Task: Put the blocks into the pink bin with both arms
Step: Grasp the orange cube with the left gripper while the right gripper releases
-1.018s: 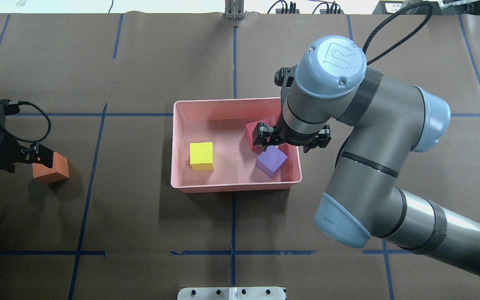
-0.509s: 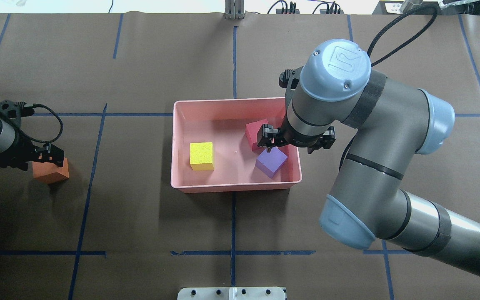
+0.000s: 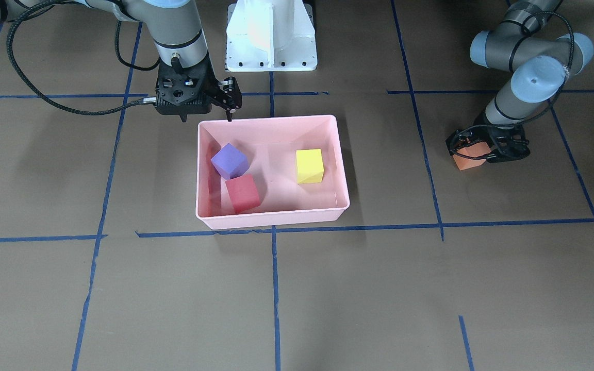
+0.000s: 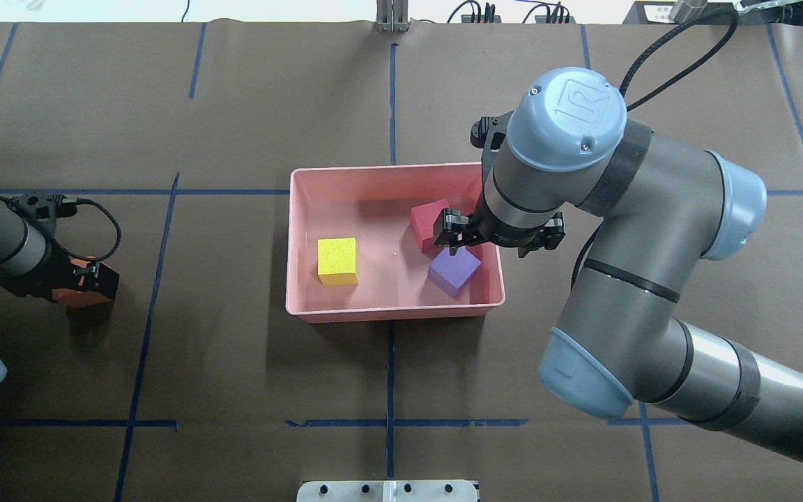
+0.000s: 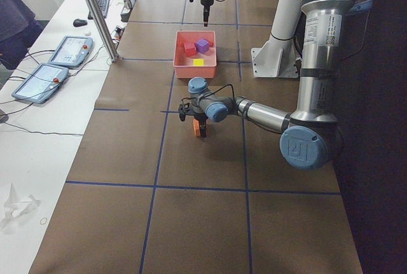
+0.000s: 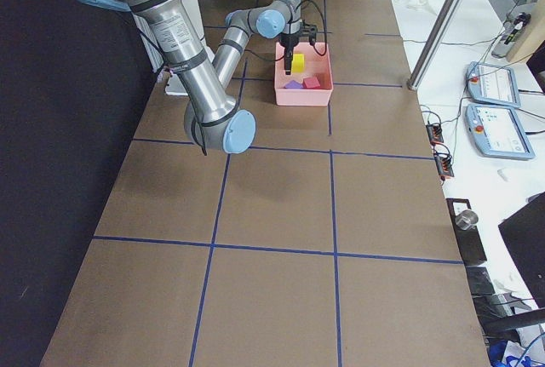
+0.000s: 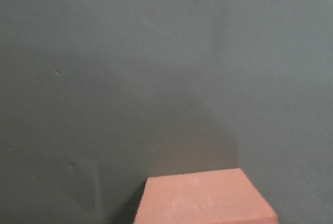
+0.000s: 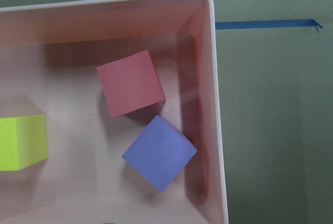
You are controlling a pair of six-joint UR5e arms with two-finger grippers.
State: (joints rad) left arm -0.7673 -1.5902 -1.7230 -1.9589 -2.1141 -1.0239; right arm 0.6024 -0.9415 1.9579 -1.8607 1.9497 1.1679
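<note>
Close on my left, my left hand (image 3: pixel 485 152) has settled over the orange block (image 3: pixel 468 162) on the table; I cannot tell whether it pinches yet. Farther out, my right hand (image 3: pixel 206 117), spread and empty, still hangs above the pink bin (image 4: pixel 394 312), where the purple block (image 4: pixel 453 271), red block (image 4: pixel 426 223) and yellow block (image 4: pixel 337 261) lie. Only orange is left to bring.

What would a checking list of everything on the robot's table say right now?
Surface: brown table with blue tape lines.
Job's things: yellow block, red block and purple block lie in the pink bin; orange block sits outside on the table.
Clutter: nothing seen.
Grippers: right gripper open, empty, above the bin's right end; left gripper down over the orange block, grip unclear.
Cables: black right cable and left cable loop off the wrists.
Surroundings: white pedestal base; side bench with two tablets.
</note>
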